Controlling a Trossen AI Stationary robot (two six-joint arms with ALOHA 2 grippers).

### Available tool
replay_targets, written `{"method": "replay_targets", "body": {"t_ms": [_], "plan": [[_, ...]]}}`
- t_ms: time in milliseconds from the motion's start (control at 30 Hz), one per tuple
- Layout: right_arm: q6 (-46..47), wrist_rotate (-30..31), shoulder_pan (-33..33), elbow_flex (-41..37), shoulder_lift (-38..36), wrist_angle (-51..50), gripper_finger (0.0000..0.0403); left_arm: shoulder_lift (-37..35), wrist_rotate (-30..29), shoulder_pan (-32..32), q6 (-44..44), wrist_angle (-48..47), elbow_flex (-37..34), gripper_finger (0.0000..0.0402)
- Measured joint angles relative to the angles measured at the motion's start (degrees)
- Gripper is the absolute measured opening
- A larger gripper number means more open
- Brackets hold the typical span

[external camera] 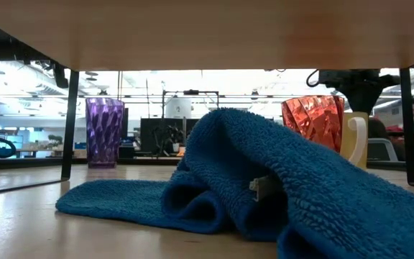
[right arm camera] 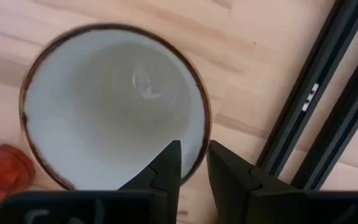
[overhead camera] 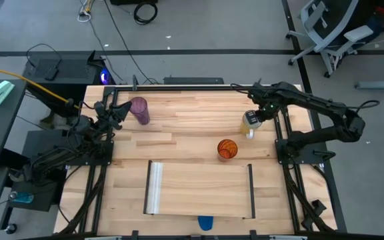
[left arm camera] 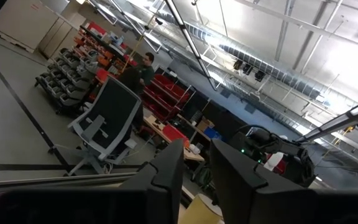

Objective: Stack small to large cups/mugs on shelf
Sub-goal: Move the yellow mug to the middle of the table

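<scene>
Nearest me the shelf (overhead camera: pixel 202 190) carries no cup, so I judge the stacking not yet begun. Just beyond its far right corner stands the orange tumbler (overhead camera: pixel 227 149); past that, the yellow mug (right arm camera: pixel 114 102) sits upright with my right gripper (right arm camera: pixel 193 163) straddling its rim, fingers a narrow gap apart around the wall, though I cannot tell if they are pinching it. Far from the shelf's left end, the purple tumbler (overhead camera: pixel 139 110) stands beside my left gripper (overhead camera: pixel 115 113), which holds nothing, its fingers slightly parted.
</scene>
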Motion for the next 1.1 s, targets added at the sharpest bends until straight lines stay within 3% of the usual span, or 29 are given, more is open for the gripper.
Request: {"method": "replay_targets", "body": {"t_ms": [567, 867, 1100], "plan": [[0.3, -0.1, -1.2, 0.0, 3.4, 3.9, 0.0081, 0.0, 0.0, 0.0, -0.1, 0.0, 0.0, 0.0085], [1.2, 0.1, -1.3, 0.1, 3.2, 4.1, 0.0015, 0.0, 0.0, 0.0, -0.1, 0.0, 0.0, 0.0079], [0.4, -0.4, -1.2, 2.0, 3.5, 3.8, 0.0009, 0.0, 0.0, 0.0, -0.1, -1.8, 0.0, 0.0073]]}}
